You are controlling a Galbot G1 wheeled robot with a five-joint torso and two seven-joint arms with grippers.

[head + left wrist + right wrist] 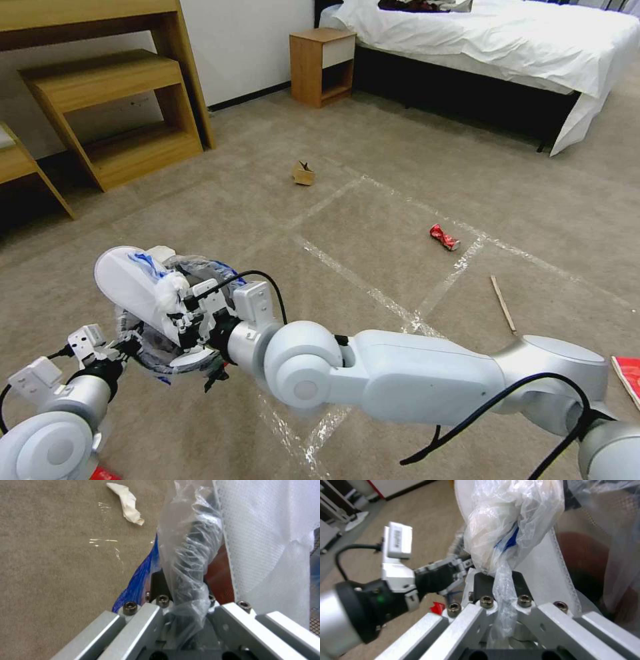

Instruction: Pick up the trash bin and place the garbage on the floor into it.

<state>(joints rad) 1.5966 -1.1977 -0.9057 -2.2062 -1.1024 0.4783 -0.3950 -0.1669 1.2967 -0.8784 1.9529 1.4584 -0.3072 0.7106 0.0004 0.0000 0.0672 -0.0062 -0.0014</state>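
Observation:
The dark mesh trash bin (175, 357) with its clear liner hangs above the floor (373, 220) at the lower left. My left gripper (130, 347) is shut on its liner-wrapped rim (186, 555). A white slipper (123, 280) stands up out of the bin, its mesh sole close by in the left wrist view (266, 525). My right gripper (183, 321) reaches over the bin mouth, shut on a crumpled white and blue wad (506, 520) that rests against the slipper. On the carpet lie a cardboard scrap (303, 173), a crushed red can (444, 237), a wooden stick (503, 305) and a white tissue (128, 505).
A red wrapper (630, 377) lies at the right edge, another red scrap (103, 475) by my left arm. Wooden shelves (113, 113) stand far left, a nightstand (323, 65) and a bed (500, 40) at the back. Tape strips (360, 280) cross the carpet.

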